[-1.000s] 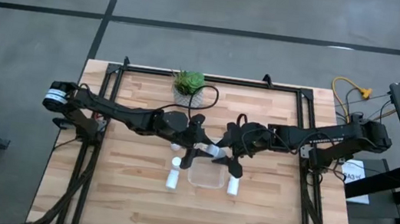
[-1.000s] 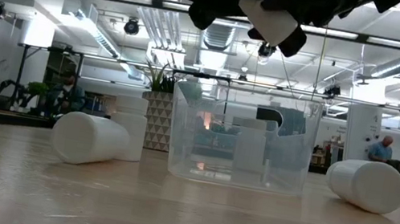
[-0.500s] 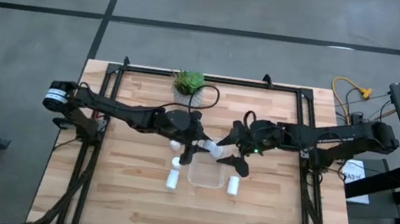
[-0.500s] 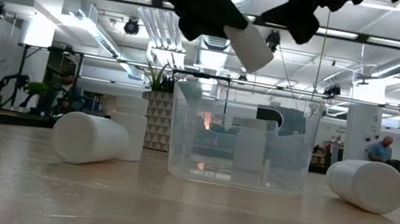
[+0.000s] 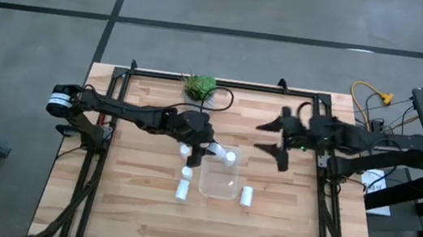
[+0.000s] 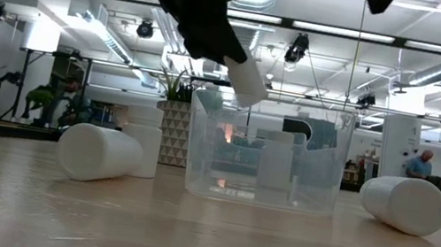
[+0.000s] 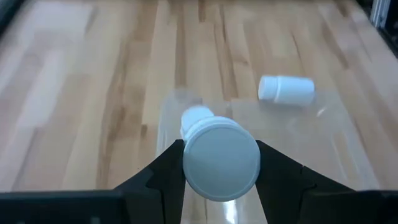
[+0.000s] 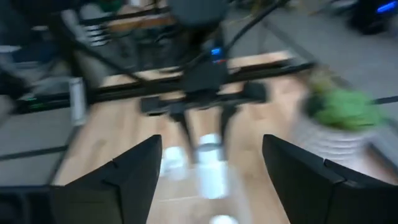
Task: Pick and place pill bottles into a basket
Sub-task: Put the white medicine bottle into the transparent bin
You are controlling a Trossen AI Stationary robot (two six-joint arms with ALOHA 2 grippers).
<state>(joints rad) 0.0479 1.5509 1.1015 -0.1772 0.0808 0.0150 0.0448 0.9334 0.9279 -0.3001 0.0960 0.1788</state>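
My left gripper is shut on a white pill bottle, held in the air over the far left corner of the basket, a clear plastic tub. In the low view the bottle slants down just above the basket's rim. Two more pill bottles lie on their sides on the table, one to the left of the basket and one to its right. A third stands upright. My right gripper hangs open, high up and toward the table's right edge, with nothing between its fingers. My left gripper pinches the bottle's round sides near its cap end between its two fingers. The fingers slant down from the table's left and run along the bottle. The bottle sticks out past the fingertips, base end foremost, tilted down and clear of the basket.
A whitish pot with a green plant stands at the table's far edge, behind the left arm. Black frame rails run along both sides of the wooden table. Bare wood lies along the near edge.
My right gripper has drawn away from the bottle, rising and going back toward the table's right edge. My left gripper has kept the bottle and tipped downward; the bottle's free end now slants down more steeply toward the basket's rim.
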